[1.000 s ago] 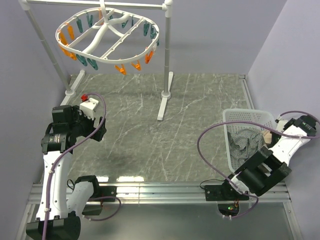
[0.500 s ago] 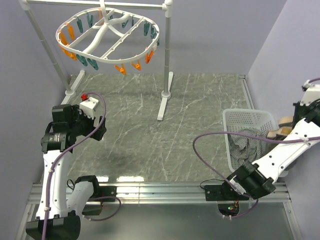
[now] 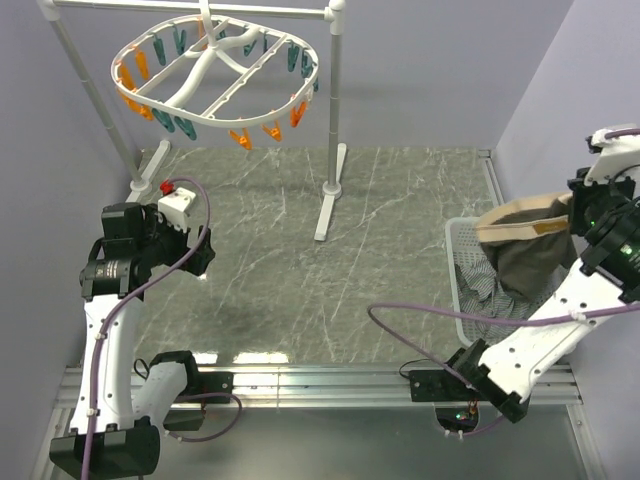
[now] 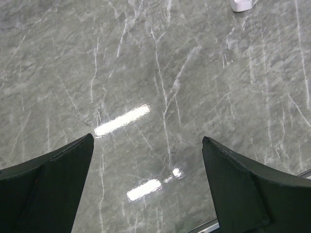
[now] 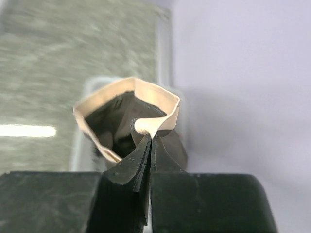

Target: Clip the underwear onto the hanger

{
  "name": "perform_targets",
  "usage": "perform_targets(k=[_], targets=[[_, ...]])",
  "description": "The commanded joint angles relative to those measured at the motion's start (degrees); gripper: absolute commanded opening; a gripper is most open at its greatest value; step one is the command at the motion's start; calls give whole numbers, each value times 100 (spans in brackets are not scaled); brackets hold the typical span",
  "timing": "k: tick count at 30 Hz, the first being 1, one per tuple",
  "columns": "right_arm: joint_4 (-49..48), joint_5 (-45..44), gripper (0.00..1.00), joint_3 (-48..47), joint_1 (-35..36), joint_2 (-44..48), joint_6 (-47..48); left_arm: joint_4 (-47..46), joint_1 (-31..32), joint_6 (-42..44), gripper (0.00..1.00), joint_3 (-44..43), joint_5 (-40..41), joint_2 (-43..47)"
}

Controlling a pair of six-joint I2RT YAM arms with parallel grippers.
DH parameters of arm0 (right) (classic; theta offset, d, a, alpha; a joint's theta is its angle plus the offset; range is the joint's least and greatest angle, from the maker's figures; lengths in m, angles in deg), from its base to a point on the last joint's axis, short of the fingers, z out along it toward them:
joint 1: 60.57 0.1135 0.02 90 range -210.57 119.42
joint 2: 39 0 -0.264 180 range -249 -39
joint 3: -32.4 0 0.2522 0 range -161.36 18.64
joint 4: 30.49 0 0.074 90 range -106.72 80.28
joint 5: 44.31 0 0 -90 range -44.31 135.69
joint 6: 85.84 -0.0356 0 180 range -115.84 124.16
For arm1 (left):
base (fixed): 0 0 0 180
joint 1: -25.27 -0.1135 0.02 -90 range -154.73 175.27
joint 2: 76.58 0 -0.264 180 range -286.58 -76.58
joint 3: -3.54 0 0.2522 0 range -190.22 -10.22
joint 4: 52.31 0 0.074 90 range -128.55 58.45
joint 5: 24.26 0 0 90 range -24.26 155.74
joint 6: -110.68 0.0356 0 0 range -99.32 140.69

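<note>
The underwear (image 3: 528,245), dark olive-brown with a tan waistband, hangs in the air above the white basket (image 3: 462,238) at the right. My right gripper (image 3: 580,205) is shut on its waistband; in the right wrist view the jaws (image 5: 151,138) pinch the tan band (image 5: 154,104) and the cloth opens out beyond them. The hanger (image 3: 215,75), a white oval ring with orange and teal clothespins, hangs from the rail at the far left. My left gripper (image 4: 146,145) is open and empty over bare marble at the left, far from both.
The white rail stand has a right pole (image 3: 330,150) with its foot mid-table and a left pole (image 3: 95,95). Grey striped cloth (image 3: 485,285) lies in the basket. Walls close in on both sides; a metal rail runs along the near edge.
My right arm has risen from the basket, lifting the underwear out by its waistband until it hangs above the basket. My left gripper has shifted only slightly.
</note>
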Motion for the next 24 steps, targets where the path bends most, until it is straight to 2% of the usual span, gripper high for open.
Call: perform_targets(k=[1, 3, 6, 9, 12, 15, 18, 22, 24], targets=[[36, 1169, 0, -234, 371, 382, -515, -144, 22, -110, 99, -270, -256, -14], [-342, 1362, 0, -68, 916, 636, -1118, -145, 13, -110, 99, -287, -335, 3], [-1177, 1591, 0, 661, 1645, 1005, -1962, -83, 13, -23, 99, -305, -527, 38], [-2091, 1636, 0, 2273, 2462, 1339, -2729, 5, 22, 179, 99, -270, -799, 153], [-3076, 1268, 0, 3583, 3199, 1629, -3354, 40, 13, 390, 99, -165, -959, 293], [-4129, 881, 0, 4587, 3885, 1789, -3855, 180, 13, 671, 99, -68, -1134, 408], [-4527, 530, 0, 5230, 4423, 1710, -4225, 383, 22, 1032, 99, -6, -1302, 425], [-4993, 90, 0, 5611, 5555, 1438, -4418, 523, 22, 1304, 99, 90, -1389, 346], [-5134, -33, 0, 5768, 5830, 1244, -4454, 576, 31, 1375, 99, 99, -1468, 250]])
